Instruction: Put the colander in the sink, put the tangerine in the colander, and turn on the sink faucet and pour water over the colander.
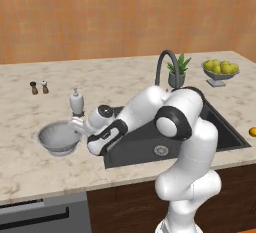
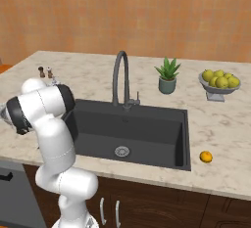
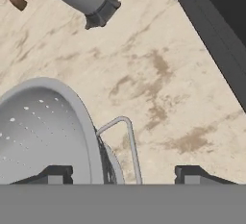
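Beige marble counter (image 1: 150, 72), orange wall (image 1: 125, 12); gripper (image 3: 119, 174), fingers spread, straddles colander (image 1: 59, 138) handle, sink (image 2: 147, 124) at 3 o'clock.

Silver pierced colander (image 1: 59, 138) sits upright on the counter at the dark sink's (image 2: 147, 124) nine o'clock; tangerine (image 2: 206, 156) lies at its three o'clock; arched faucet (image 2: 120, 78) stands at twelve.

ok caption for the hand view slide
Open gripper straddling the side handle of the pierced silver-grey metal colander on the beige marble counter.
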